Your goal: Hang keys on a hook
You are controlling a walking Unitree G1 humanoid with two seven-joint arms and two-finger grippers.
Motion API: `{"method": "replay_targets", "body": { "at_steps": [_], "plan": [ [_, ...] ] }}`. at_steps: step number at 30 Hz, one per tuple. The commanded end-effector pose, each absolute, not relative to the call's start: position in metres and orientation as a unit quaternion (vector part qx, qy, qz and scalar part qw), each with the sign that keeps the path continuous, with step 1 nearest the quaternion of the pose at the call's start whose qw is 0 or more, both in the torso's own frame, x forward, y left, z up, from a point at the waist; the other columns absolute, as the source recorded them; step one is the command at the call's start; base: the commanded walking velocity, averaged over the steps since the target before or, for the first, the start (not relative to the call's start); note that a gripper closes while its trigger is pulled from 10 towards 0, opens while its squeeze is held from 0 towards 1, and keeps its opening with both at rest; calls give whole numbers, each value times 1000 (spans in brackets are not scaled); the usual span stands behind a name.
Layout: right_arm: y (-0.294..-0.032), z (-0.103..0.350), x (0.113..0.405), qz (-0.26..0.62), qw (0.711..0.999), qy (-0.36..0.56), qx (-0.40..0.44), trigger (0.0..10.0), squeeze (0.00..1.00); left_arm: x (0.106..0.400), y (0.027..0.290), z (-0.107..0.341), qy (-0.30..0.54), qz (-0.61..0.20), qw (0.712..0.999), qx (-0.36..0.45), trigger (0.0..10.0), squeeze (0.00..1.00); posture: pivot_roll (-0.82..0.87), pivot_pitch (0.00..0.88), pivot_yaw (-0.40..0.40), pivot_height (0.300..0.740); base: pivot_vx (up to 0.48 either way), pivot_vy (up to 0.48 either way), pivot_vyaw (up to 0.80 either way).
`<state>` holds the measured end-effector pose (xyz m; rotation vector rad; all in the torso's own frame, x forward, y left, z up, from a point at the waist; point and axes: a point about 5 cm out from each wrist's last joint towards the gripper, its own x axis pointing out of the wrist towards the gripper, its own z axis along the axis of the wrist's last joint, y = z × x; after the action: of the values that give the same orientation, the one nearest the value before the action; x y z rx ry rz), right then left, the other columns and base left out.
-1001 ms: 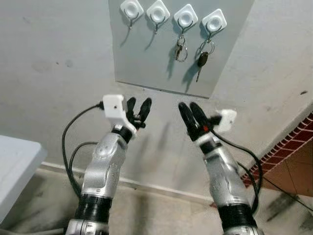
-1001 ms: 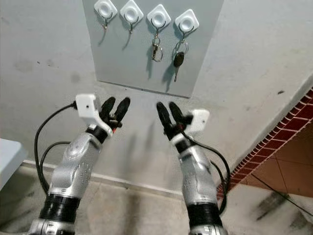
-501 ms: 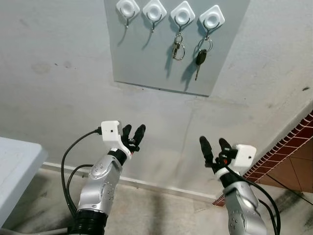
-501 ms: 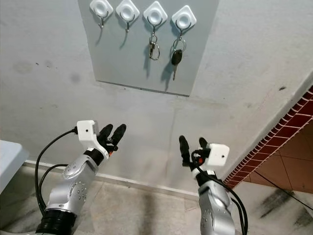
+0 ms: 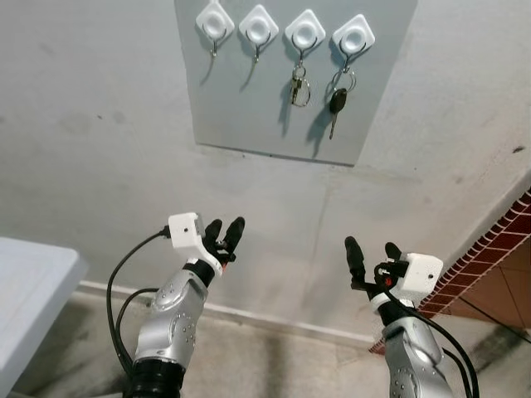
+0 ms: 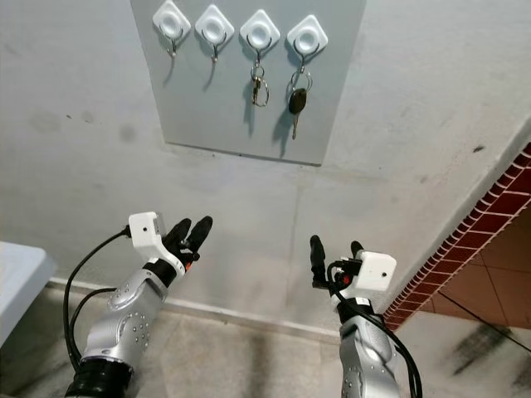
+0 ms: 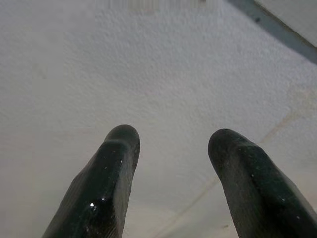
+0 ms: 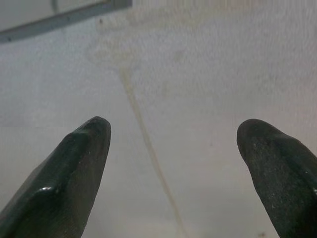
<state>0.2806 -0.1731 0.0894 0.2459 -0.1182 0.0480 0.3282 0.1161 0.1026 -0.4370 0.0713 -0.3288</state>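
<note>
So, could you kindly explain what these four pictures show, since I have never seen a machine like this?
This is a humanoid robot with two silver arms, each ending in a pincer of two black fingers. The two wide pictures come from the twin cameras in its head, looking at a wall. The left pincer and right pincer are raised in front of the wall, both open and holding nothing. Above them a grey board carries four white hooks: the two on the left are bare, the third holds a key ring, and the fourth a black-headed key. The two close-up pictures come from cameras on each wrist, looking along the fingers at the plain wall.
</note>
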Motion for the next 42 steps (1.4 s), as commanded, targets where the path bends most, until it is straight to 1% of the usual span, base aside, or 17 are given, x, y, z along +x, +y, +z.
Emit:
{"method": "replay_targets", "body": {
  "at_steps": [1, 4, 9, 17, 26, 37, 42],
  "plan": [
    [-174, 87, 280, 17, 991, -55, 117, 10000, 1000, 331, 119, 105, 30, -162, 962, -216, 10000, 0, 24, 27, 41, 740, 0, 0, 0],
    [-174, 85, 281, 15, 991, -55, 118, 10000, 1000, 333, 119, 107, 29, -165, 960, -226, 10000, 0, 23, 21, 46, 740, 0, 0, 0],
    [-172, 84, 282, 15, 991, -56, 116, 10000, 1000, 335, 119, 107, 32, -170, 961, -217, 10000, 0, 19, 8, 71, 740, 0, 0, 0],
    [-171, 80, 282, 17, 991, -56, 118, 10000, 1000, 335, 114, 108, 34, -182, 957, -225, 10000, 0, 19, 0, 84, 740, 0, 0, 0],
    [-168, 79, 285, 18, 991, -58, 121, 10000, 1000, 336, 114, 108, 37, -186, 959, -209, 10000, 0, 28, 0, 90, 740, 0, 0, 0],
    [-167, 74, 282, 7, 990, -54, 132, 10000, 1000, 330, 118, 105, 43, -189, 963, -186, 10000, 0, 34, 0, 108, 740, 0, 0, 0],
    [-168, 74, 279, 2, 990, -55, 133, 10000, 1000, 329, 120, 104, 40, -193, 966, -165, 10000, 0, 25, 3, 99, 740, 0, 0, 0]
  ]
}}
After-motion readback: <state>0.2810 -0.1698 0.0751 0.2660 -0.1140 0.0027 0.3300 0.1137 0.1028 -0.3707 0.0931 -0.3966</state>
